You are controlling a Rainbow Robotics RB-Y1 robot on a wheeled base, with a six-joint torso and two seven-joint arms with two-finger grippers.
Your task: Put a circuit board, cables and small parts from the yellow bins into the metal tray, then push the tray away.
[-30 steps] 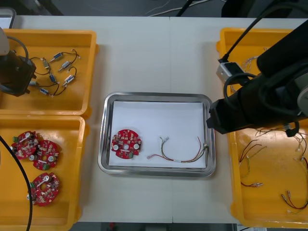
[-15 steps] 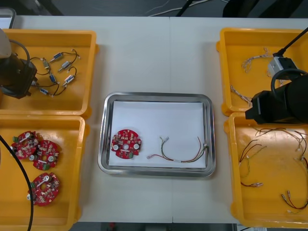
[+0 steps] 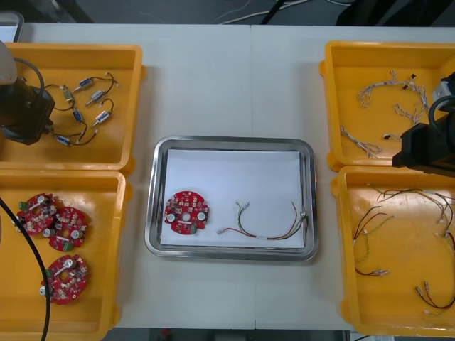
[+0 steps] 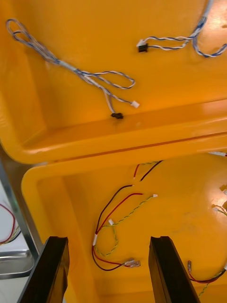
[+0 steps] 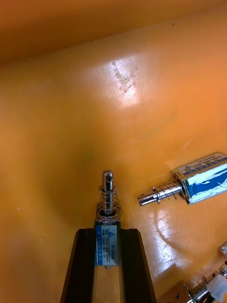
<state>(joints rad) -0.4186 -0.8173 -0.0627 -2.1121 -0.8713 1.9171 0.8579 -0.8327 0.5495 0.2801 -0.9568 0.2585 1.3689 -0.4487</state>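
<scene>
Small metal part (image 5: 108, 215), spring-tipped, in claw (image 5: 108, 233)

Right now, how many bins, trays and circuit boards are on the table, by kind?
Bins: 4
Trays: 2
Boards: 4 (1 in the tray, 3 in the near left bin)
Total: 10

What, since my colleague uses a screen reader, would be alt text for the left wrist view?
The left gripper, jaws shut on a small metal part, sits inside a yellow bin. A second small metal part lies nearby, apart from it.
</scene>
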